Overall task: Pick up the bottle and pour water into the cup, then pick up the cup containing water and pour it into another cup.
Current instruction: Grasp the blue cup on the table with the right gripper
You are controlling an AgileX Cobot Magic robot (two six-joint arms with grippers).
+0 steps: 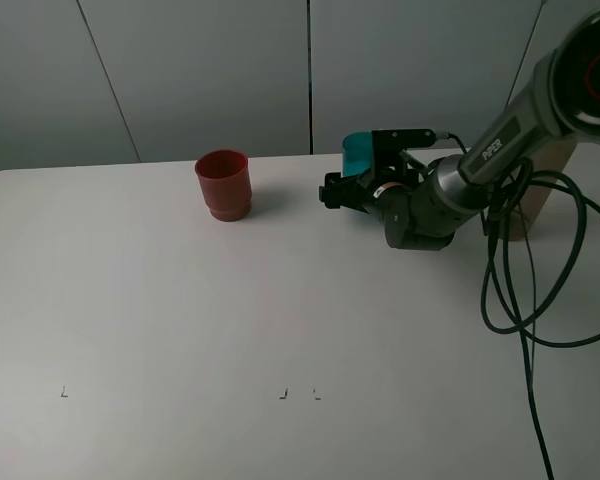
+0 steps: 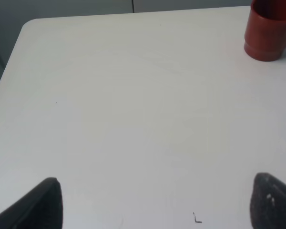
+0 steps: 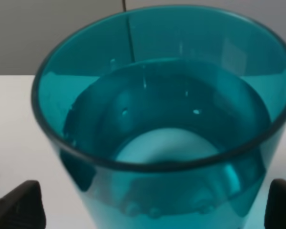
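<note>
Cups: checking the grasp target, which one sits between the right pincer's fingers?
The translucent teal-blue plastic tumbler, flanked by the right pincer; the opaque red-brown plastic cup stands well apart.

Our right arm [image 1: 500, 140] reaches low over the white counter [image 1: 160, 300]. Its gripper [image 1: 345, 182] sits at the teal cup [image 1: 357, 153], of which we see only the upper part above the black gripper body. We cannot tell whether the jaws touch it. Ahead of the gripper, past its fingertips and clear of them, the red cup [image 1: 222, 183] stands upright. Behind the gripper, black cables [image 1: 510, 290] loop down from the arm. Three small marks [image 1: 283, 394] lie well away from the gripper.
</note>
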